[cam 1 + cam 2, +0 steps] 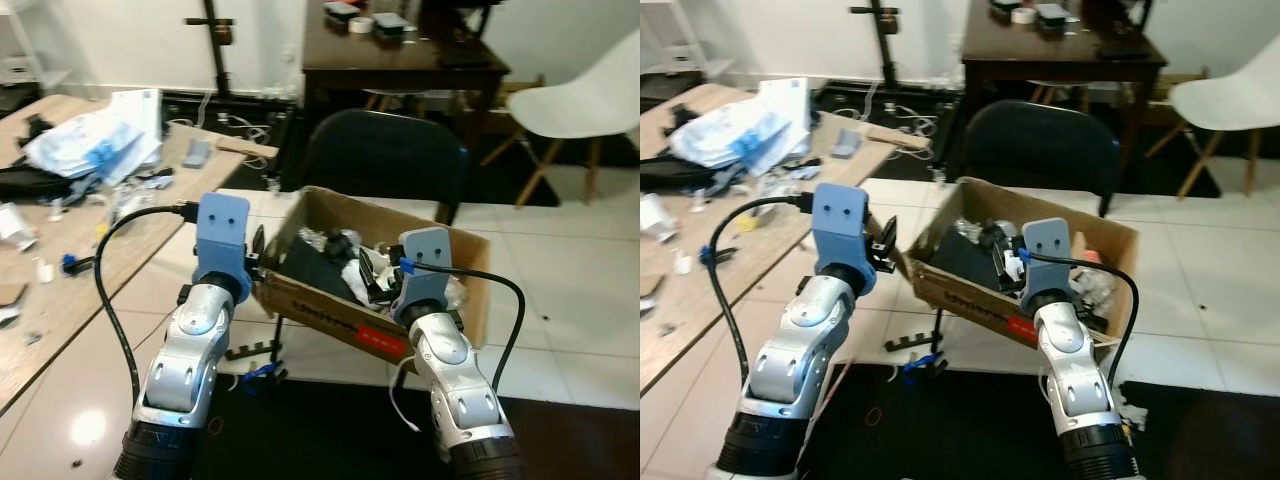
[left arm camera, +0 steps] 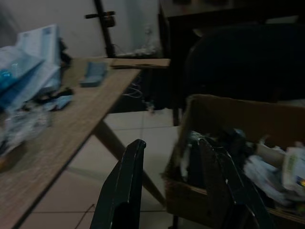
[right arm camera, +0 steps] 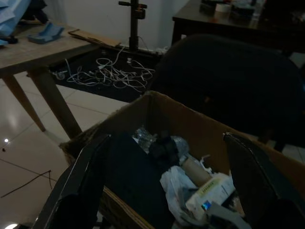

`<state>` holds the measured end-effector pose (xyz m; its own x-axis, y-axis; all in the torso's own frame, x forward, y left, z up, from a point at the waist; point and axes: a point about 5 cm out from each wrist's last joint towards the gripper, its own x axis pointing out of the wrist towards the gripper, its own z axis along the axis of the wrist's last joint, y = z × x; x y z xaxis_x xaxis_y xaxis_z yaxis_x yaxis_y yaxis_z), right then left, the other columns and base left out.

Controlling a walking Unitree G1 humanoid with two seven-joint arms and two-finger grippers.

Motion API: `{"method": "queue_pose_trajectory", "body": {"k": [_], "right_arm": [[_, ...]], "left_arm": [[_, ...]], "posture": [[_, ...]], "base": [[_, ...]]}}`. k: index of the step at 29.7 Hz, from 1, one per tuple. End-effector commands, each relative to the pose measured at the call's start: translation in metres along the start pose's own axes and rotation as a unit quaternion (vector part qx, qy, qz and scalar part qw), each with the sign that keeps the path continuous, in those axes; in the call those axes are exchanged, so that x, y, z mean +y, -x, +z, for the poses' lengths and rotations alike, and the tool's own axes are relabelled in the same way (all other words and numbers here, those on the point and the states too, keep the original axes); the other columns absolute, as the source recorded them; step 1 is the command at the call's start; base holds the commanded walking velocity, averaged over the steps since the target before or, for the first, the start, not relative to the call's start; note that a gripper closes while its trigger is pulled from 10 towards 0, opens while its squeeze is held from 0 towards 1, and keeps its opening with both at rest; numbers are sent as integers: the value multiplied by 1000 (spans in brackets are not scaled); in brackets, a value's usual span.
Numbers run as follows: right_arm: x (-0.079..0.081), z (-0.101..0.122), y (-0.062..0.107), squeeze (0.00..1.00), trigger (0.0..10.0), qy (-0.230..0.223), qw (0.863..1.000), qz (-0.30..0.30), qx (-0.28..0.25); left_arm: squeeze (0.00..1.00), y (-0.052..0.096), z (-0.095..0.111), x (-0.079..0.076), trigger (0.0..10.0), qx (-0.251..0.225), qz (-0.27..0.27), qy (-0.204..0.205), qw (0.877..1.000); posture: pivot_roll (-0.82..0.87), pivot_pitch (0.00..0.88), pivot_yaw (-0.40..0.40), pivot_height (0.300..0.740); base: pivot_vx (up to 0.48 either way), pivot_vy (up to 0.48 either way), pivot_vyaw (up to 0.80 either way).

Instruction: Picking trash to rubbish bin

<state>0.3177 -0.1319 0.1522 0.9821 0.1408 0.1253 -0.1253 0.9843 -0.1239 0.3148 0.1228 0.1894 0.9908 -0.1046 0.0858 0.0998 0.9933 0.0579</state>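
Both pairs of jaws stand apart and hold nothing: our left gripper (image 2: pixel 171 191) hovers by the near left corner of the cardboard box (image 1: pixel 330 312), and our right gripper (image 3: pixel 167 191) is spread wide above the box's near wall.

At nine o'clock from us runs the wooden table (image 1: pixel 120 250), pale and smooth, strewn with crinkled blue-and-white plastic bags (image 1: pixel 95 135), small scraps and a flat grey piece. We judge that this litter is what the task wants moved, and it lies well apart from both grippers.

At twelve o'clock sits the box, serving as the bin: brown corrugated card with soft, bent walls and a red label on the front, tilted, with one edge against a black padded chair (image 1: pixel 385 155). Inside are crumpled white paper (image 3: pixel 178 191), a card tube, shiny foil and dark, limp pieces.

Risks, as we judge them: the box looks lightly propped, so a nudge from either gripper could tip or slide it and spill the load. Black cables (image 1: pixel 115 290) loop off both wrists and could snag the box rim or table corner.

At two o'clock stand a dark wooden desk (image 1: pixel 400 65) and a white moulded chair (image 1: pixel 585 100).
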Motion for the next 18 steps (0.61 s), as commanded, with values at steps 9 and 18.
{"method": "queue_pose_trajectory", "body": {"k": [9, 18], "right_arm": [[4, 2, -2, 0, 10000, 12, 1000, 12, -4], [5, 0, -2, 0, 10000, 10, 1000, 13, 0]], "left_arm": [[0, 4, -10, -1, 10000, 23, 6, 1, 1000], [0, 4, -12, -1, 10000, 28, 6, -3, 1000]], "posture": [[91, 68, -3, 740], [94, 66, -7, 740]], "base": [[0, 0, 800], [0, 0, 800]]}}
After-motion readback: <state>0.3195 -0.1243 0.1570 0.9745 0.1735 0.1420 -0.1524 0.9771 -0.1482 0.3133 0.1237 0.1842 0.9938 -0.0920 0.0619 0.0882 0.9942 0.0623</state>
